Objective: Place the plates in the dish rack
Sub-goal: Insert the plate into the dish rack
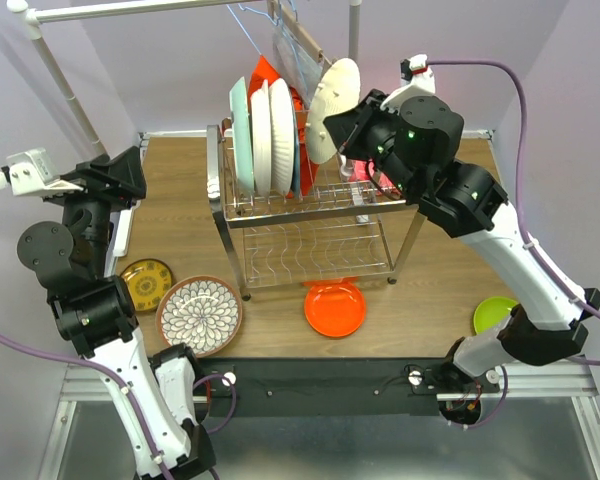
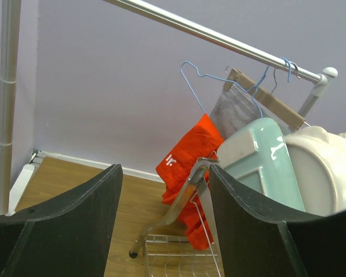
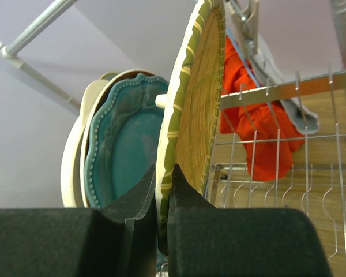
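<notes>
The tan plate stands on edge, tilted, over the right part of the dish rack's upper shelf; whether it sits in a slot cannot be told. The right gripper is closed narrowly on its lower rim, one finger on each face. Beside it to the left, a teal plate, white plates and a mint plate stand upright in the shelf. On the table lie an orange plate just in front of the rack, a floral plate and a yellow patterned plate near the left, and a lime green plate near the right. The left gripper hangs left of the rack with its jaws spread wide, holding nothing. Behind the rack, a red cloth hangs from the clothes rail
</notes>
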### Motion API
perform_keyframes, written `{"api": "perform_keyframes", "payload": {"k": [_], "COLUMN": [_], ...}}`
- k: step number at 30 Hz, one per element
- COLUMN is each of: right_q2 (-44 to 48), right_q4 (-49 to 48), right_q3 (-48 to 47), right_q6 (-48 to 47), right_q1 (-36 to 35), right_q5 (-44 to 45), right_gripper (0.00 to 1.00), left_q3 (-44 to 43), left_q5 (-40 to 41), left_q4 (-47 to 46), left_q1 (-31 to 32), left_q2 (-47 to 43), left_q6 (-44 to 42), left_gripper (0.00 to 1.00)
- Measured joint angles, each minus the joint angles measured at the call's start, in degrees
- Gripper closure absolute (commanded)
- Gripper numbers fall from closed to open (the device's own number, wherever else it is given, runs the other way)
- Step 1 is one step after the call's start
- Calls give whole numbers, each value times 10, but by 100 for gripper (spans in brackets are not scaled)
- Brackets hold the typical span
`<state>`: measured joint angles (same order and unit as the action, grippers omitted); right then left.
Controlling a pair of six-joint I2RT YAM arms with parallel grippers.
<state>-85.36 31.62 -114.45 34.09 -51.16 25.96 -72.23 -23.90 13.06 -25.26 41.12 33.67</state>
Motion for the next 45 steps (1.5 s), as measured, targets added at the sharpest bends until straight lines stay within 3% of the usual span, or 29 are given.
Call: {"api": "perform_keyframes", "payload": {"k": [15,32,45], "right_q2": [-15,-24,-74], "right_q4": [17,46,89], "right_q3": [2,5,-63], "right_q6": [26,7,-13], "right_q1": [1,1,-7], "right_q5": [-81,-83,-73], "right_gripper": [99,99,99], "left_q3": [34,54,60], "left_q5": [3,3,3], "left_q4": [-1,-1,-12], "left_q1": [0,0,0], "left_q2": [-16,-27,-27], "left_q6": [2,7,15], "left_gripper": [29,30,30]}}
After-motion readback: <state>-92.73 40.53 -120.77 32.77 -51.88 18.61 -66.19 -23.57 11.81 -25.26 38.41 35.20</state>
